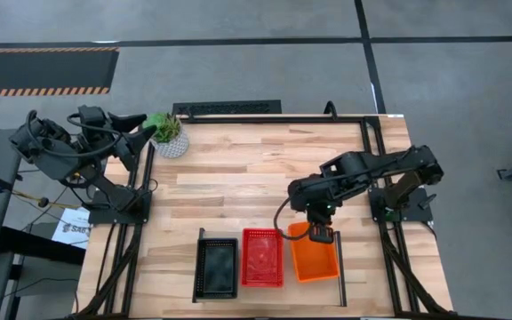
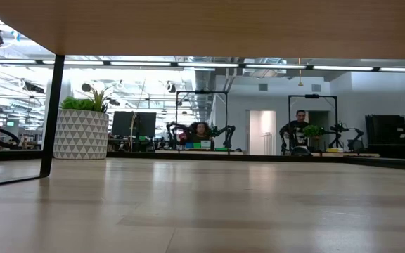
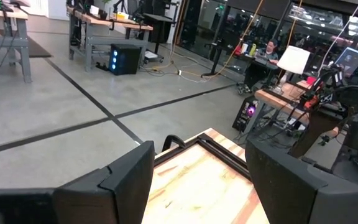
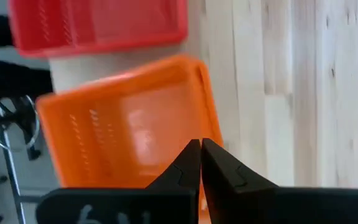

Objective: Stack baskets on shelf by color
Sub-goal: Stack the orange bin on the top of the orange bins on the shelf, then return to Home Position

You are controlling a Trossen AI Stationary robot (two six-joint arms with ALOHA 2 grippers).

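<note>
Three baskets stand side by side on the shelf (image 1: pixel 341 283) at the table's near edge: black (image 1: pixel 216 268) on the left, red (image 1: pixel 262 258) in the middle, orange (image 1: pixel 314 260) on the right. The orange one sits slightly skewed. My right gripper (image 1: pixel 321 235) points steeply down over the orange basket's far wall (image 4: pixel 209 106); its fingers are shut (image 4: pixel 201 146), with nothing visible between them. My left gripper (image 1: pixel 147 133) is raised at the far left beside the plant, open (image 3: pixel 197 180) and with nothing between its fingers. My right gripper's shut fingertips (image 4: pixel 191 155) stand just inside the orange basket's far wall, coming from above. I cannot tell whether they touch the wall or the basket's floor. The basket rests on the shelf.
A potted green plant (image 1: pixel 167 133) stands at the table's far left corner and also shows in the low view (image 2: pixel 81 133). Black frame rails (image 1: pixel 367 169) run along the table's sides. Bare wood lies between the plant and the baskets.
</note>
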